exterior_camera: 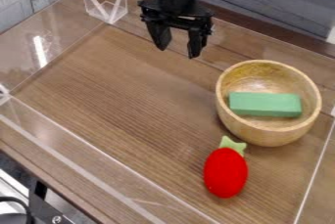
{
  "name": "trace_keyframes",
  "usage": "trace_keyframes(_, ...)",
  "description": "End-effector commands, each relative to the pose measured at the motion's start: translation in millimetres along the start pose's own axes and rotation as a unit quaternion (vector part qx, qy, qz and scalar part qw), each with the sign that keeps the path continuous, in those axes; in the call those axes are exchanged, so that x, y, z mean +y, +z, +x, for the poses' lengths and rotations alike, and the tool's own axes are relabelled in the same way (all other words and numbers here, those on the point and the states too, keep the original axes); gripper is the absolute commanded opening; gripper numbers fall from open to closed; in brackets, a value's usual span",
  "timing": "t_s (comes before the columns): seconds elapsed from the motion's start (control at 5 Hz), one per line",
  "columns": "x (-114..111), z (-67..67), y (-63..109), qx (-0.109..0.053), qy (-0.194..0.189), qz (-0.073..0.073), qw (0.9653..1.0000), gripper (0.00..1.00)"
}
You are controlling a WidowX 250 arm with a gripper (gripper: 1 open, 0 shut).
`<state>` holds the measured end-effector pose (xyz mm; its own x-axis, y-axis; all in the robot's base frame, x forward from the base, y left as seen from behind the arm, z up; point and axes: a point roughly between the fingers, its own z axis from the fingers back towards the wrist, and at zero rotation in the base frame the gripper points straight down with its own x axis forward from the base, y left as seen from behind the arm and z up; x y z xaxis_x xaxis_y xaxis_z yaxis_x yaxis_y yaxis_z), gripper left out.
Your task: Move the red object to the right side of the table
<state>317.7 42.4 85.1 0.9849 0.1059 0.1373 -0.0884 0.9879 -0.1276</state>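
- The red strawberry toy [225, 173], smooth and rounded with a green leafy stem, lies on the near right of the wood-grain worktop [124, 86].
- A green block [264, 105] sits inside the round pale wooden bowl [267, 134], beyond the toy.
- My black jaws [178, 44] hang at the far side, spread wide, holding nothing.

The brown wood-grain bench [118, 91] directly carries a round light wooden bowl [230, 122] and, near it, a red strawberry-shaped toy with a green leafy stem [225, 173].
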Motion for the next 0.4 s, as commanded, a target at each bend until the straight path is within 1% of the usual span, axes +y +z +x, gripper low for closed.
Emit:
trace_keyframes(0.0, -5.1, 12.3, 13.4, -0.026, -0.014, -0.001, 0.9996, 1.00)
trace_keyframes(0.2, -7.8, 13.0, 13.3, -0.025, -0.017, -0.004, 0.9995, 1.00)
